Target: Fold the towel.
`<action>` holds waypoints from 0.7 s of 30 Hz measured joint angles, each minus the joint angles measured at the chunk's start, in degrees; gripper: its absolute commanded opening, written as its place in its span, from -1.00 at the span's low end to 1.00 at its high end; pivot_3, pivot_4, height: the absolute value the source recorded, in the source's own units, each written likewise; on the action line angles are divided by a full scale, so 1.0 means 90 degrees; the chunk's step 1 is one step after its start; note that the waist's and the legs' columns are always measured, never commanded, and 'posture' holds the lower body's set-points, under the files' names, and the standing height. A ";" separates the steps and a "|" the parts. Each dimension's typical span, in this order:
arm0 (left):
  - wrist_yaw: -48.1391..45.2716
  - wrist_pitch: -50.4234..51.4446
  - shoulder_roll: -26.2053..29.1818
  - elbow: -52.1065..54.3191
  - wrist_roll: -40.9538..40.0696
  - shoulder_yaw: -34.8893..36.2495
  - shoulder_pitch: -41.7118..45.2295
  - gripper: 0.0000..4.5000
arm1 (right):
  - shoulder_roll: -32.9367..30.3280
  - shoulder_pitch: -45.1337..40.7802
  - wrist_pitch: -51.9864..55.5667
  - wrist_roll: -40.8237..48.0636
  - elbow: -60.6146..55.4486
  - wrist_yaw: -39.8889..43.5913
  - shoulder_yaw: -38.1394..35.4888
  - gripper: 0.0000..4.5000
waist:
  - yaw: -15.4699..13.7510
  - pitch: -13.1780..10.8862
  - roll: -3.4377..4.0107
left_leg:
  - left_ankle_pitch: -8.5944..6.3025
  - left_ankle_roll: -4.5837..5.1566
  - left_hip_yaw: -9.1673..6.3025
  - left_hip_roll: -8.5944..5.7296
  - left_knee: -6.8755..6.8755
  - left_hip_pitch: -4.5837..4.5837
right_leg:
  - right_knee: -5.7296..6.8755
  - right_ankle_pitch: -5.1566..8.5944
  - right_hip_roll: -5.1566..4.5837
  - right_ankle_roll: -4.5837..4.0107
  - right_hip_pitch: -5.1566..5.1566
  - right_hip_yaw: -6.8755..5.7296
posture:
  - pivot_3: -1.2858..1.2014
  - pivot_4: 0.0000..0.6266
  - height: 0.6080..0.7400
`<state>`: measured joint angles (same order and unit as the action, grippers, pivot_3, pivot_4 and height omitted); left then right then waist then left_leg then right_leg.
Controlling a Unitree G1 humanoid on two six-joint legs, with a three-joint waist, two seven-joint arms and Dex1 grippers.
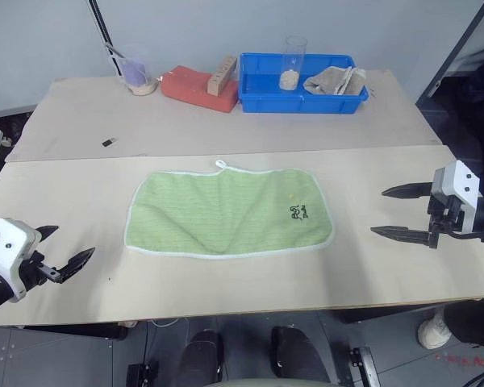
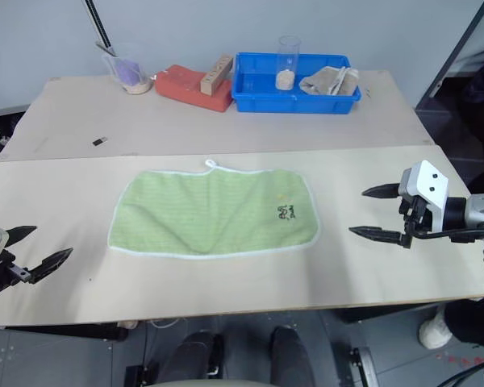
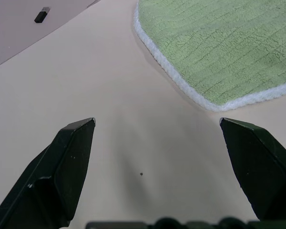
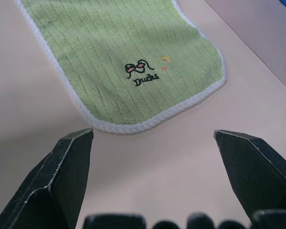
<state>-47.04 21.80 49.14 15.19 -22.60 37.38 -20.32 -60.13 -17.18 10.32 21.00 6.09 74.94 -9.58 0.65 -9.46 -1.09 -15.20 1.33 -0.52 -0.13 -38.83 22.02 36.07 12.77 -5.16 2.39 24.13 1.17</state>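
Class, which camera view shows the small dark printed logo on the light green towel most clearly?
The right wrist view: the small dark printed logo is close enough to read its lettering on the light green towel. Both eye views show it as a tiny mark; the left wrist view shows plain towel.

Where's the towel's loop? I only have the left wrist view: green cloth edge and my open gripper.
Observer: The small white loop sits on the far edge of the towel, near its middle, away from both arms.
Operator: Right gripper status?
Observer: The right gripper is open and clear of the towel, off its right end by the dark logo.
Operator: Anything behind the towel?
Observer: A blue bin at the back of the table holds a clear cup and a beige-grey cloth.
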 measured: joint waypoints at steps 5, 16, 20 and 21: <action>-0.0150 -0.0029 -0.0032 0.0099 -0.0007 0.0215 -0.0135 1.00 | 0.0031 -0.0004 -0.0006 -0.0007 0.0002 0.0015 0.0013 0.99 | 0.0003 0.0000 0.0000 | 0.0000 0.0000 0.0001 0.0000 0.0000 0.0000 | -0.0001 0.0000 0.0000 0.0000 0.0001 0.0001 | 0.03 -0.52 1.00; -0.1423 -0.1121 0.0546 -0.0465 0.0382 -0.0196 -0.0060 1.00 | 0.0459 -0.0114 0.0485 0.0288 -0.0836 -0.0032 0.0302 0.99 | -0.0009 0.0000 0.0004 | 0.0000 0.0000 0.0004 -0.0002 0.0000 -0.0002 | 0.0002 0.0001 0.0001 -0.0001 0.0000 -0.0001 | 0.03 -0.52 1.00; -0.1595 -0.1683 0.0630 -0.1270 0.0752 -0.1213 0.0928 1.00 | 0.0586 -0.0278 0.1172 0.0716 -0.1839 -0.0148 0.0505 0.99 | -0.0060 -0.0001 0.0004 | 0.0000 0.0000 -0.0005 -0.0002 -0.0004 0.0007 | 0.0001 0.0000 0.0002 -0.0001 0.0002 -0.0010 | 0.03 -0.52 1.00; -0.1605 -0.1765 0.0630 -0.1398 0.0768 -0.1382 0.1137 1.00 | 0.0625 -0.0297 0.1296 0.0818 -0.2044 -0.0177 0.0530 0.99 | -0.0065 0.0000 -0.0001 | 0.0000 0.0000 -0.0010 -0.0001 -0.0005 0.0010 | 0.0001 0.0000 0.0002 -0.0001 0.0005 -0.0013 | 0.03 -0.52 1.00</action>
<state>-61.49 5.92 54.81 2.60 -15.69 24.94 -10.09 -54.51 -19.85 21.98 28.36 -12.31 73.34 -4.82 0.07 -9.46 -1.09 -15.20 1.33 -0.61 -0.14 -38.87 22.11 36.08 12.77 -5.15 2.38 24.17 1.05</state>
